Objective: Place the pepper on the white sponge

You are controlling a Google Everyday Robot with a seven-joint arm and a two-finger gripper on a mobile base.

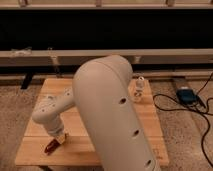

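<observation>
The pepper (50, 146) is a small dark red thing lying on the wooden table (35, 150) near its front left corner. My gripper (58, 139) is down at the pepper's upper right end, touching or almost touching it; I cannot tell whether it grips the pepper. The big cream arm (115, 110) fills the middle of the view and covers much of the tabletop. The white sponge is hidden from this view.
A small pale cup-like object (139, 90) stands near the table's far right edge. On the speckled floor to the right lie a blue-grey box (186, 95) and black cables (200, 120). A dark wall with a long rail runs behind the table.
</observation>
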